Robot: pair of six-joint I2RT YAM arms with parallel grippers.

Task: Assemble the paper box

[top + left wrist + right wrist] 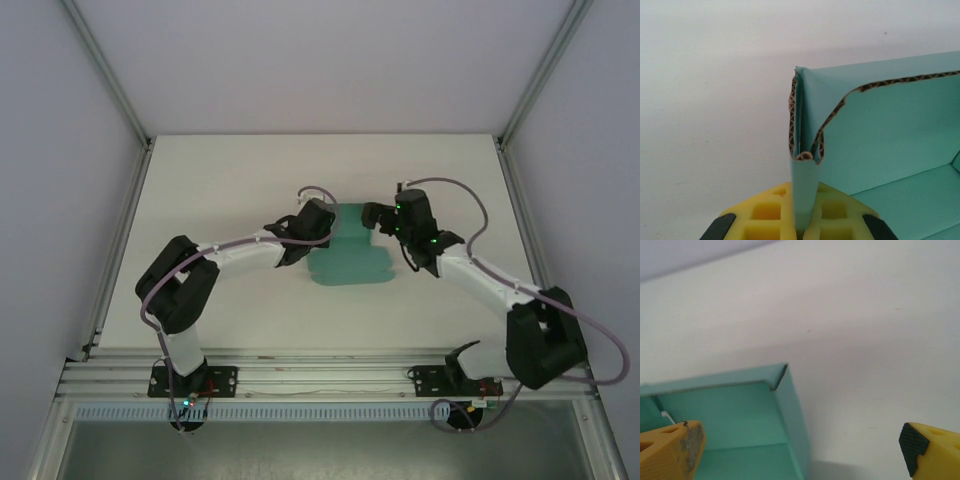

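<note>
White table (230, 180) carries the teal-green paper box (350, 262) about at its middle. From above, the two arm heads cover the box's left and right sides. Its outline is blurred there, with a wavy-edged flap lying flat toward the near edge. Up close, upright walls meet at folded corners, and brown fluted card shows along the cut edges; both wrist views cut the box off. On one wall the left gripper (804, 220) is clamped tight. The right gripper (800, 450) stands wide apart, one finger over the box's inside and the other over bare table.
</note>
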